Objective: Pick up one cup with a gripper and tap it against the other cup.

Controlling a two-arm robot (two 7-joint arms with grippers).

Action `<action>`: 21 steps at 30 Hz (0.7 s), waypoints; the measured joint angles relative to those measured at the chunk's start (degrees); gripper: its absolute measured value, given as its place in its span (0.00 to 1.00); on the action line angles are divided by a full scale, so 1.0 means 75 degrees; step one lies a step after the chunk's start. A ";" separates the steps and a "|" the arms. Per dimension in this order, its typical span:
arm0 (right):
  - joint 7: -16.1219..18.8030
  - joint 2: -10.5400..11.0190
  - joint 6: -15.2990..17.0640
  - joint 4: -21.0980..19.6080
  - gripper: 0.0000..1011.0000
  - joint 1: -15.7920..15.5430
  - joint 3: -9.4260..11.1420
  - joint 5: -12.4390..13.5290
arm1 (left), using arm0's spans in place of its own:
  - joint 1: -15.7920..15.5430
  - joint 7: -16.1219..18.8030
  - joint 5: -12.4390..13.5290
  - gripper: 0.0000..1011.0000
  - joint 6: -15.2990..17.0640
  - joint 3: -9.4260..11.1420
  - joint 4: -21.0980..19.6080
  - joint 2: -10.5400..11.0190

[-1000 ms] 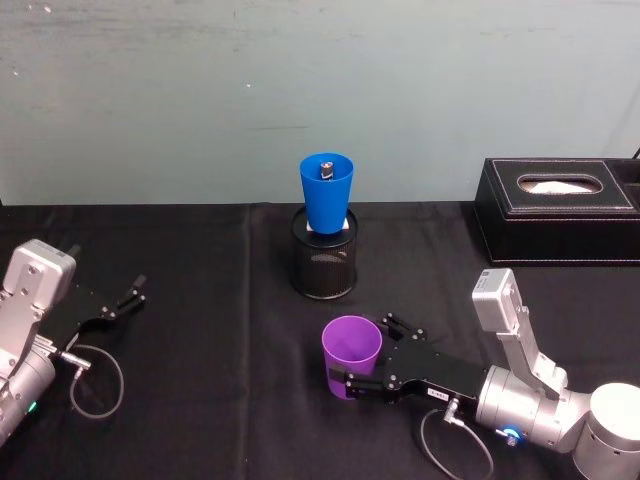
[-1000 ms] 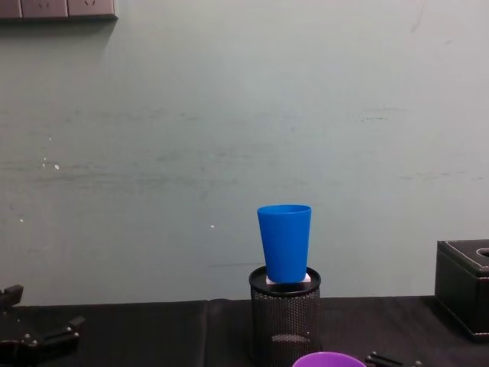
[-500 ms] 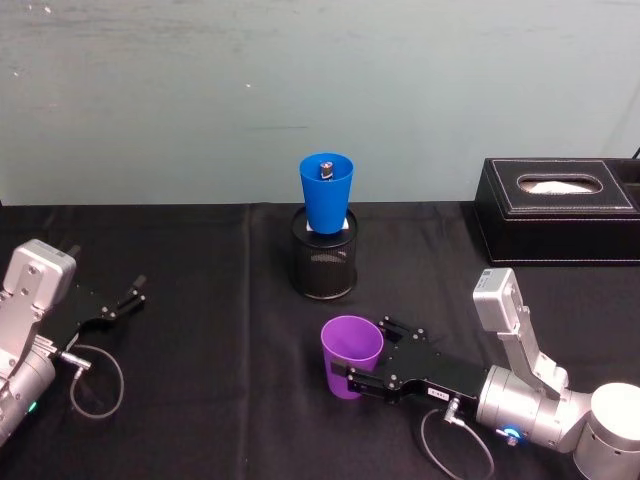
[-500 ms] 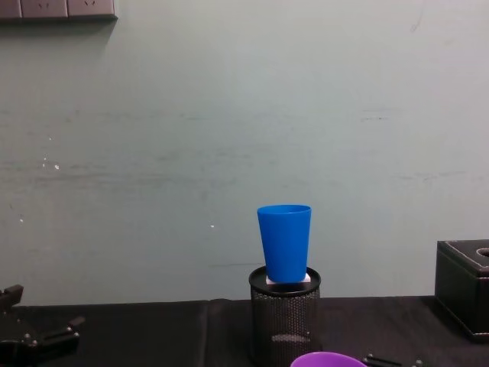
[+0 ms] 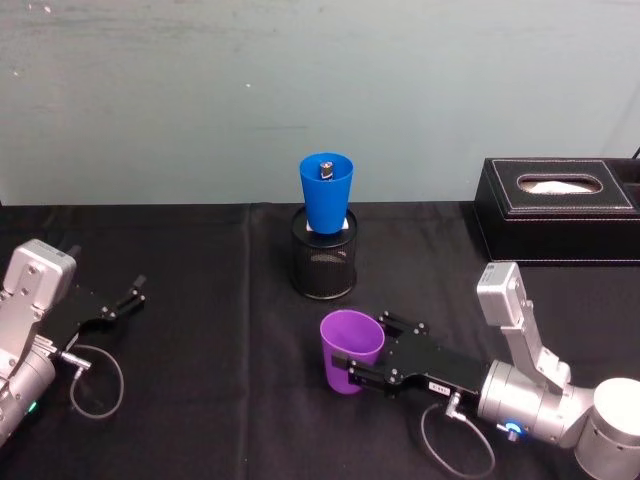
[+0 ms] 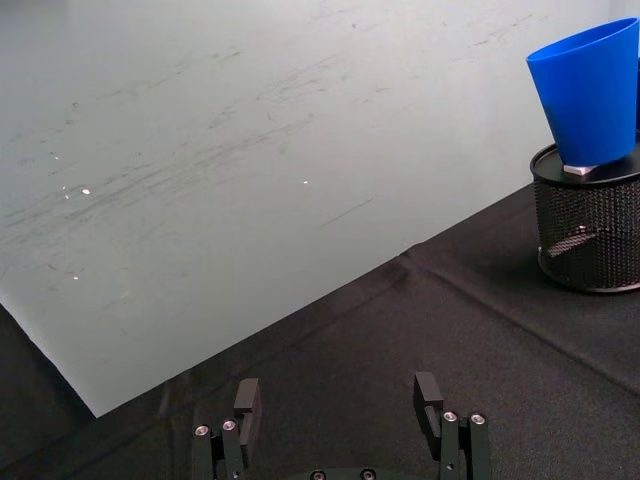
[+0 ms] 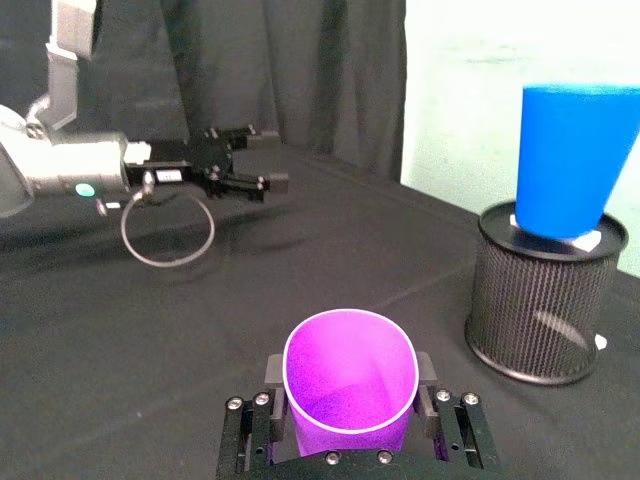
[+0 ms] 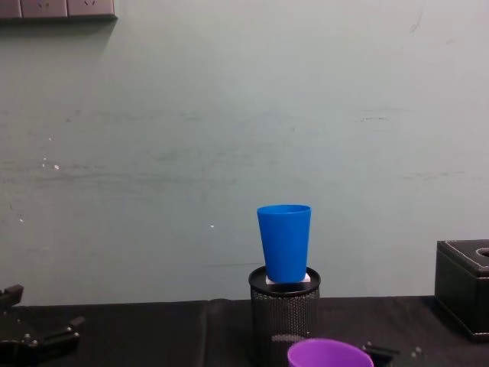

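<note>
The right tool [image 5: 369,351], clamped on the purple cup [image 5: 346,350], has lifted it slightly off the bench [image 5: 200,400]; the blue cup [image 5: 326,195] likely comes next; the left tool [image 5: 137,290] idles, parted.

The head camera is looking down on the black table [image 5: 200,400], the chest camera level across it toward the far wall [image 8: 229,115]. The right wrist camera is sitting close behind the purple cup [image 7: 350,380]; all four are sharing the blue cup [image 5: 326,195].
</note>
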 joint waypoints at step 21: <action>-0.0155 0.0477 0.1471 -0.1584 0.73 0.0818 -0.0017 0.0380 | 0.0000 0.0000 0.0000 0.99 0.0000 0.0000 0.0000 0.0000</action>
